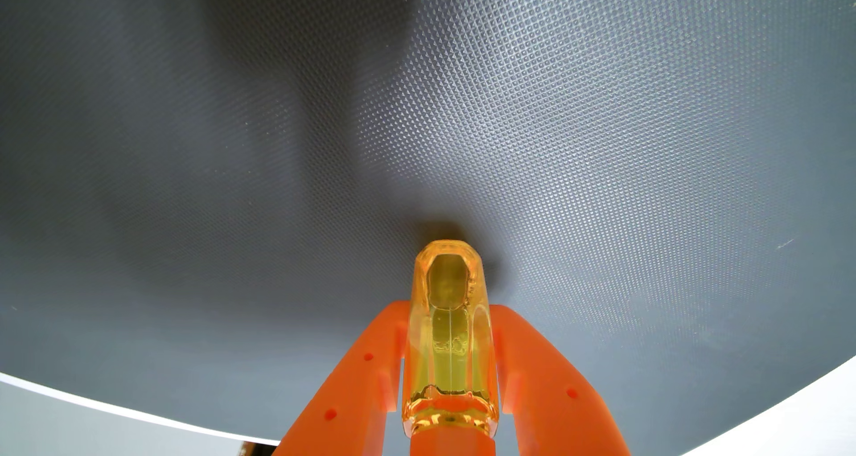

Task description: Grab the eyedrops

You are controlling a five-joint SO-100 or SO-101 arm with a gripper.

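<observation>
The small see-through yellow plastic eyedrops bottle [449,335] sits btwn the two orange plastic fingers [366,368] of the gripper [449,308], which squeezes it tight. Its long side points straight out from the gripper, w/ its far end near the dark grey bumpy mat [602,136].

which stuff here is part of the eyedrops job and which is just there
Belongs to the job:
- eyedrops bottle, amber, between the fingers
- orange pincer, shut on the bottle

Just there:
- dark textured mat
- pale table edge
</observation>
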